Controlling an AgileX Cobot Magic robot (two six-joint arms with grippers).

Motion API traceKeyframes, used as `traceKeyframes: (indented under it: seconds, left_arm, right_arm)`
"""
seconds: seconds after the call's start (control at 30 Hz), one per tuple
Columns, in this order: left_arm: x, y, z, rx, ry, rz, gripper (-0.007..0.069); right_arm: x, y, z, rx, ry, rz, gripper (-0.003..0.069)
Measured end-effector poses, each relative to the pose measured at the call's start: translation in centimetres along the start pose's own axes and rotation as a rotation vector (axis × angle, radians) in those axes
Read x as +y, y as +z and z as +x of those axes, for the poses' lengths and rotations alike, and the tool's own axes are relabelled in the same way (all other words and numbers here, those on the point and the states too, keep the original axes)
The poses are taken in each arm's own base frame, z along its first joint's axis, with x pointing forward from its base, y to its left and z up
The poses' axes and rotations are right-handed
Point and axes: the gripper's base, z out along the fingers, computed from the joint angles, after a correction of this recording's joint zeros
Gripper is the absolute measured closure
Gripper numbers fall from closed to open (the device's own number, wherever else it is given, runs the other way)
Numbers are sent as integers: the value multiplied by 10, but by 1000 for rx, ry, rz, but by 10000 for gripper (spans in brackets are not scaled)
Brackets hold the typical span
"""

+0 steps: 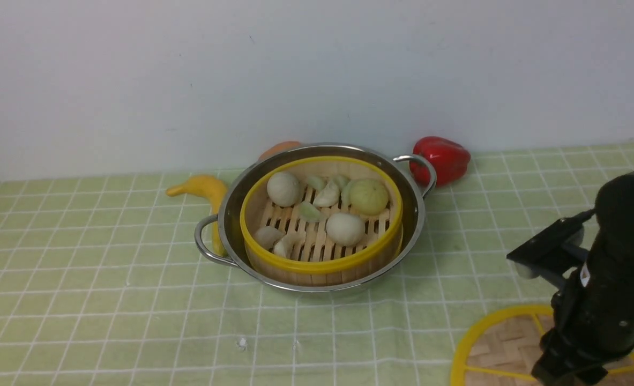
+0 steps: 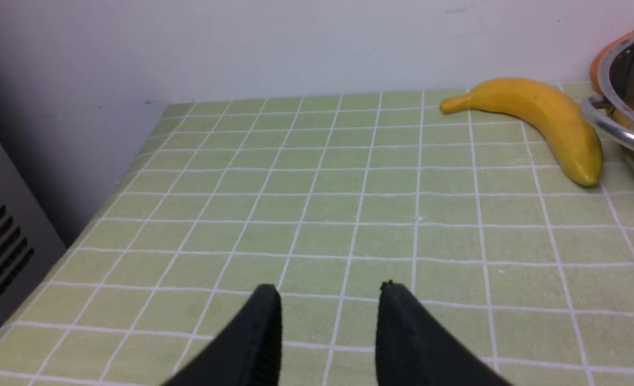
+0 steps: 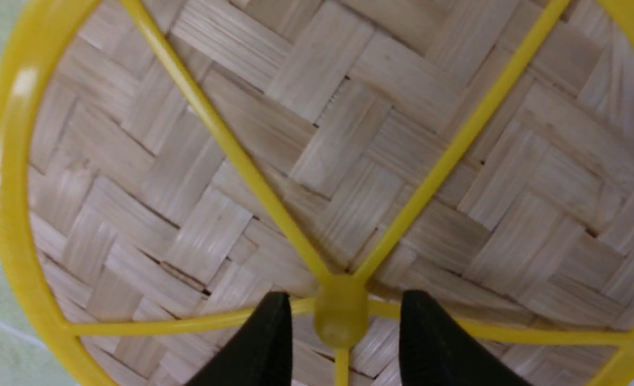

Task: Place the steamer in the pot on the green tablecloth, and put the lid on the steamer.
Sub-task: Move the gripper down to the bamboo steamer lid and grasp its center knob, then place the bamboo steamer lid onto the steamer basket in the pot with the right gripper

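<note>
The steamer (image 1: 322, 265), holding pale buns and dumplings, sits inside the shiny pot (image 1: 317, 150) on the green tablecloth (image 1: 107, 300). The pot's edge (image 2: 617, 134) also shows in the left wrist view. The lid (image 1: 501, 343) lies flat on the cloth at the near right, partly hidden by my right arm. My right gripper (image 3: 341, 300) is open right above the lid (image 3: 349, 161), with one finger on each side of the yellow centre knob (image 3: 341, 316) and a small gap on both sides. My left gripper (image 2: 330, 292) is open and empty over bare cloth, left of the pot.
A yellow banana (image 1: 204, 187) lies against the pot's left side. A red pepper (image 1: 442, 158) sits behind the pot's right handle. An orange object (image 1: 279, 149) peeks out behind the pot. A white wall stands close behind. The cloth's left edge (image 2: 118, 182) drops off beside a grey vented panel.
</note>
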Motion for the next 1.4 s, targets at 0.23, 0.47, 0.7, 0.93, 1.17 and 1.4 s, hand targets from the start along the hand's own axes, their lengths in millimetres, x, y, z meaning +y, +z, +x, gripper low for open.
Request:
traceKeyframes:
  seconds: [0.23, 0.47, 0.7, 0.93, 1.17, 1.4]
  left_arm:
    - [0, 0, 0, 0, 0, 0, 382]
    - [0, 0, 0, 0, 0, 0, 382]
    - [0, 0, 0, 0, 0, 0, 382]
    - [0, 0, 0, 0, 0, 0, 382]
    - [0, 0, 0, -2, 1, 0, 382]
    - [0, 0, 0, -2, 1, 0, 382]
  right_arm:
    - [-1, 10, -3, 36, 46, 1, 406]
    - [-1, 9, -2, 45, 82, 0, 512]
    - [-4, -10, -5, 12, 101, 41, 512]
    - [-7, -102, -12, -253, 118, 81, 512]
    - [-6, -156, -42, -439, 29, 59, 512]
    - [18, -179, -94, -596, -196, -19, 512]
